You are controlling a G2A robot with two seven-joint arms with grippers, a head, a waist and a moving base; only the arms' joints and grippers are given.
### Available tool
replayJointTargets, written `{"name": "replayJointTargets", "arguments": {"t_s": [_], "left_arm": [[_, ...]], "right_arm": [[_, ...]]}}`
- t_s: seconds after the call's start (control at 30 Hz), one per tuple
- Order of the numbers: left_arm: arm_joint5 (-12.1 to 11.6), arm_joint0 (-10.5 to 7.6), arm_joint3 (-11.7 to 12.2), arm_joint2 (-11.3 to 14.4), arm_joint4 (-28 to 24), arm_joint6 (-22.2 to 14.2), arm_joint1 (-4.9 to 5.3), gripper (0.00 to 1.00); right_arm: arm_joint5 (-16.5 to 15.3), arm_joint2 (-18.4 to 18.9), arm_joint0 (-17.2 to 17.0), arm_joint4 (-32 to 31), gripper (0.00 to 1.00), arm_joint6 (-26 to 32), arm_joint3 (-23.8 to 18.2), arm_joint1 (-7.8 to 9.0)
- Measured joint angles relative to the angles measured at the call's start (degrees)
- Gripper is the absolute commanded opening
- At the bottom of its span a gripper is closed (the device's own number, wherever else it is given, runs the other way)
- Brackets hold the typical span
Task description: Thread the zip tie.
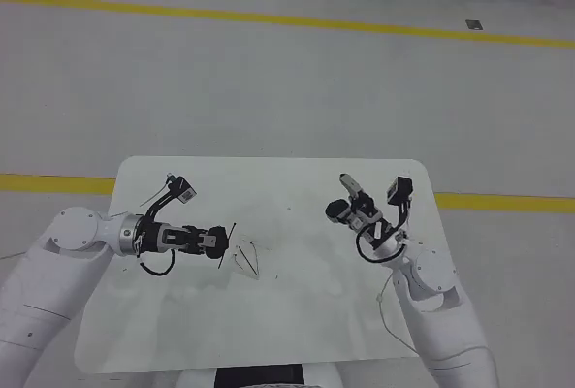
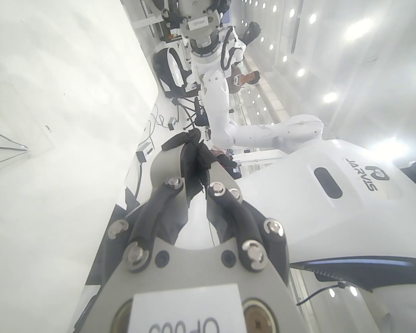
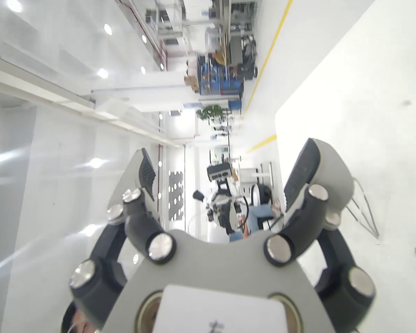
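White table (image 1: pixel 297 184), grey floor (image 1: pixel 268 87), yellow line (image 1: pixel 520 202); left gripper (image 2: pixel 194 148) closed.

White table (image 1: pixel 306 315) w/ rounded corners, yellow floor lines (image 1: pixel 35 181)

table (image 1: pixel 365 320) | white, rounded corners | zip tie (image 1: pixel 248 257) lying left of centre

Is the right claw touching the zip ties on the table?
Apart. The top view shows bare table between the right gripper and the zip ties.
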Motion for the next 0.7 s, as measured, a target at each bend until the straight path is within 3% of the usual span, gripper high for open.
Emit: {"name": "replayJointTargets", "arguments": {"t_s": [0.2, 0.53, 0.63, 0.7], "left_arm": [[0.0, 0.0, 0.0, 0.0, 0.0, 0.0, 0.0, 0.0], [0.05, 0.02, -0.06, 0.04, 0.05, 0.1, -0.01, 0.0], [0.1, -0.21, -1.34, 0.91, 0.72, 1.34, -0.08, 0.0], [-0.01, -0.88, -1.66, 1.34, 0.21, 0.12, -0.12, 0.0]], "right_arm": [[-2.26, -3.47, 1.44, -1.73, 1.0, 8.93, 1.75, 0.16], [-2.54, -3.3, 1.31, -1.32, 1.0, 9.09, 1.74, 0.17], [-2.3, -4.16, 2.0, 0.92, 1.0, 11.63, 2.9, 0.1], [-1.6, -5.1, 3.66, 5.62, 1.0, 15.52, 5.23, -0.1]]}}
